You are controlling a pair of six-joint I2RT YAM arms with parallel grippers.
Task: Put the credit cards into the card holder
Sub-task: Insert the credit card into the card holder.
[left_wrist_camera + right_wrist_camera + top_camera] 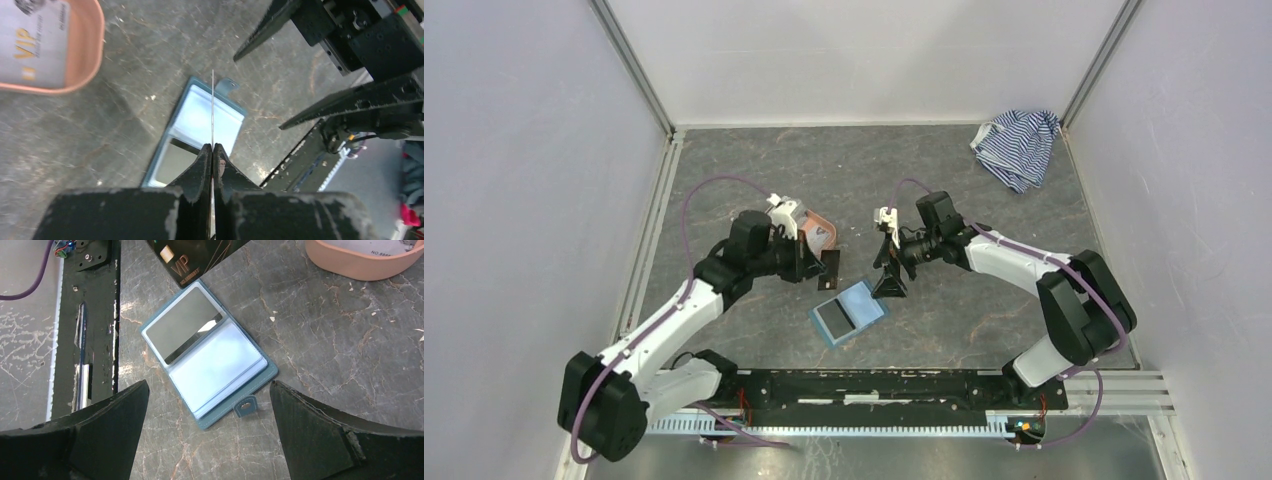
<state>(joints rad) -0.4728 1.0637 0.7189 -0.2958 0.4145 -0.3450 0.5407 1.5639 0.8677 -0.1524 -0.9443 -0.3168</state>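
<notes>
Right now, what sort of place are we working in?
Likely a robot lab test cell, not a home or shop: plain white panel walls on aluminium frame posts, a marbled grey tabletop, and a black mounting rail.

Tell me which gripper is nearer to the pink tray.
Left. The left gripper, holding a card, is right beside the tray; the open right gripper is farther away, by the card holder.

pink tray (360, 267): mid-table | striped cloth (1017, 145): crumpled, far right corner

Card holder (212, 371): glossy plastic sleeves; table (340, 340): matt, marbled.
</notes>
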